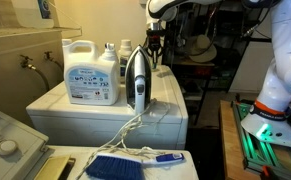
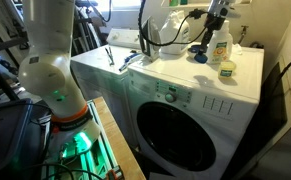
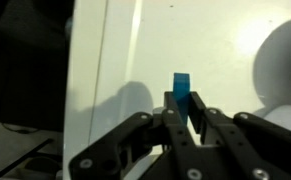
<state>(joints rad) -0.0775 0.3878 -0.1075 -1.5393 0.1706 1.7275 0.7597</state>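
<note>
A small blue disc (image 3: 181, 86), round and standing on edge, is pinched between the fingertips of the gripper (image 3: 184, 104), over the white washer top (image 3: 115, 60).

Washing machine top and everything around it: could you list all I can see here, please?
washing machines: two, white, one front-loading, carry the rest
detergent jug: one, white with a blue label, on the front-loader top
iron: one, dark and white, upright beside the jug
brush: one, blue, lying flat, away from the jug
bottle: one, white with a yellowish label, near the wall
small tub: one, yellowish, in front of the white bottle
blue disc: one, between the tool's fingers in the wrist view
robot arm: one, white, beside the front-loader
tool: one, black, gripping the blue disc
</note>
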